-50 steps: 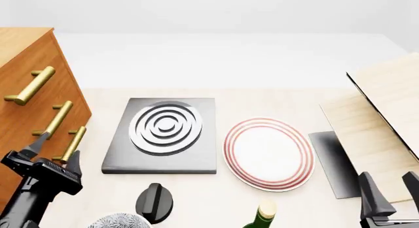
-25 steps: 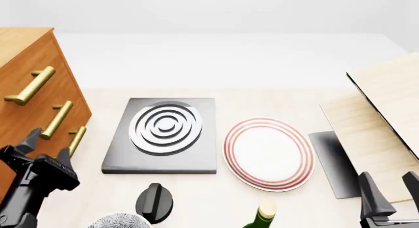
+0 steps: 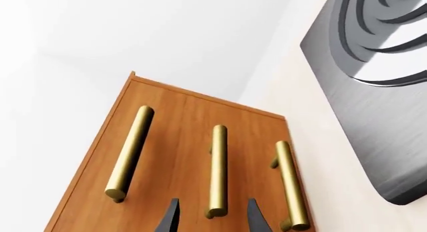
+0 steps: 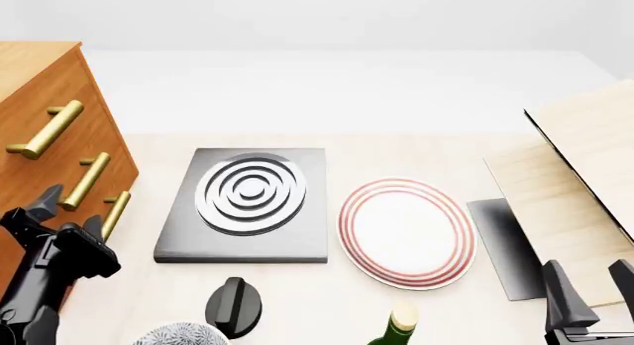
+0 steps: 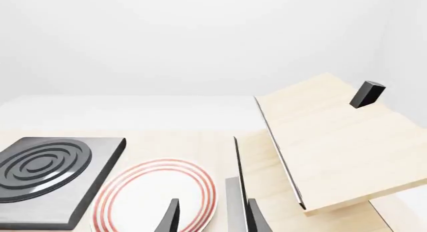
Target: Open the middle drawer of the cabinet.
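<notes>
Lining up on the middle drawer [image 3: 193,157], I have the left gripper [image 3: 210,219] spread open, one finger on either side of the near end of that drawer's brass handle [image 3: 217,169], not yet touching it. Through the left wrist camera the handle runs straight away from the fingertips, its long axis lengthwise along the gap between them, so I judge the jaws need to come further on before closing across the bar.

From the front camera the cabinet [image 4: 40,115] stands at about 9 o'clock on the table, its three handles stacked down the face; the middle one [image 4: 85,180] lies just at 1 o'clock from the left gripper [image 4: 67,211]. The right gripper [image 4: 592,286] sits open and idle at 4 o'clock, well apart, so the left arm is plainly the nearer.
</notes>
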You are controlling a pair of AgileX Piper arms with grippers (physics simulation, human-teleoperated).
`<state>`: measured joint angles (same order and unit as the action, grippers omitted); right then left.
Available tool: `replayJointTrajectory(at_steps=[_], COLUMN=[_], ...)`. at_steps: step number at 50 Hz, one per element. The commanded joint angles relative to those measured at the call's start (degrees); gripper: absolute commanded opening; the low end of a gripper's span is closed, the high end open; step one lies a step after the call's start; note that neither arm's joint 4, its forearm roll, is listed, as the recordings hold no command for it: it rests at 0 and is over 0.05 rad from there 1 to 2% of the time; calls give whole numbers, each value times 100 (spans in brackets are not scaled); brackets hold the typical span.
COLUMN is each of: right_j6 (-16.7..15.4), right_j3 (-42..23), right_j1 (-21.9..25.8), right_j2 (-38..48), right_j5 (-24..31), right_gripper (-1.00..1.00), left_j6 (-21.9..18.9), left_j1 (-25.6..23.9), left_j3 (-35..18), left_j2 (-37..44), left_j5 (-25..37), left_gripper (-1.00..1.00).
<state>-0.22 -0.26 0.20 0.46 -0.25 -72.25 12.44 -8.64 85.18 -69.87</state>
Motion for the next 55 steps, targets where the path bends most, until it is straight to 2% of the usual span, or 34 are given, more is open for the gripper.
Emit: replayJointTrajectory(at_steps=[1,14,31,48,55], right_j6=[-1,0,0,0,1], right_j3=[0,0,0,0,0], right_j1=[1,0,0,0,-1], right_j2=[0,0,-1,0,0], right_j5=[0,0,0,0,0], right_gripper=[100,100,100,100,100], left_j6=[-39,-131,-73,-202,-257], left_j1=[-2,-52,215,394,505], left_j3=[-187,-365,-555,-589,-762], left_j2=[272,496,809,707,882], left_j5=[-3,-2,-3,-2,-2], left_gripper=[100,100,100,100,100])
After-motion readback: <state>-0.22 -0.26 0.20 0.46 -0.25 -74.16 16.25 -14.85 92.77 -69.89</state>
